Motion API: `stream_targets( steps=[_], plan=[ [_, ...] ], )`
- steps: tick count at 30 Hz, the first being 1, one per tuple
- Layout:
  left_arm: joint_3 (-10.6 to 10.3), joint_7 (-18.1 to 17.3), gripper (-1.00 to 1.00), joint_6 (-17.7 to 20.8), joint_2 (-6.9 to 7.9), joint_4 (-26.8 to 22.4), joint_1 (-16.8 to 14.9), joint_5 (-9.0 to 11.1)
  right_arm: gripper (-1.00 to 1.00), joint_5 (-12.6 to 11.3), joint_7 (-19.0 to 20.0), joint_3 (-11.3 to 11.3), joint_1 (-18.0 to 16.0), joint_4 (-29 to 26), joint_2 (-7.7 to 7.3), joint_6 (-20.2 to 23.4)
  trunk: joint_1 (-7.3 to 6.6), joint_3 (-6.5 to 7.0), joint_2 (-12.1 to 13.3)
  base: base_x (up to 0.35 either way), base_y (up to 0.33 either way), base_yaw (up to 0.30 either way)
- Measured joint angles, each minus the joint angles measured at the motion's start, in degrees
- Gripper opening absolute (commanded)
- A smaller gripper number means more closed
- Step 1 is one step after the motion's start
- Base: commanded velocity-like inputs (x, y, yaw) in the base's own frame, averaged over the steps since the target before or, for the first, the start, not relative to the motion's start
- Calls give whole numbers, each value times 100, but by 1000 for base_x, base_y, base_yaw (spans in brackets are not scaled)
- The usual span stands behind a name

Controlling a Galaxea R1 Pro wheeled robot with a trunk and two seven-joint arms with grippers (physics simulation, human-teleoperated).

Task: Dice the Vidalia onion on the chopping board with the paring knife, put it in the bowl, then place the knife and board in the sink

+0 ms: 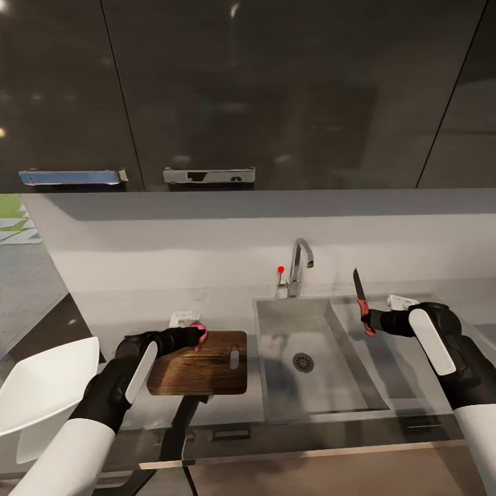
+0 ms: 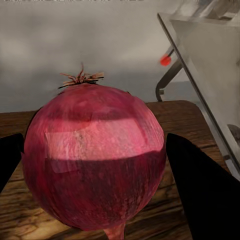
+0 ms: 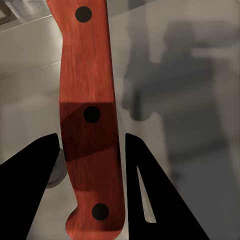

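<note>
Onion (image 2: 95, 160): closest to my left wrist camera; reddish-purple skin, dry tuft on top, clamped between the two black fingers (image 2: 200, 190) of the left end effector (image 1: 198, 336).
Onion position: I see it held over the far side of the chopping board (image 1: 200, 363), at the board's edge.
Chopping board: lies flat on the table (image 1: 124, 313), just left of the sink (image 1: 324, 358), handle slot toward the sink.
Paring knife (image 1: 361, 302): my right end effector (image 1: 370, 321) is clamped on the red-orange handle (image 3: 90, 120); blade points up, over the sink's draining part.
Bowl (image 1: 41, 393): white, at my near left, well apart from the board.
Sink: basin with round drain, chrome tap (image 1: 300, 265) and red knob (image 1: 280, 270) behind it.
</note>
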Motion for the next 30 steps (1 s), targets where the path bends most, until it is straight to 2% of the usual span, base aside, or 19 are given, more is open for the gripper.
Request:
stream_targets(
  steps=[17,30],
  plan=[
    [1,-16,-100,-8,-3,349,3,-5,-100,0,0,-1,0,0,-1,0,0,0,0,0,0,0],
    [1,-22,-100,-9,-2,392,3,-5,-100,3,0,1,0,0,-1,0,0,0,0,0,0,0]
  ],
)
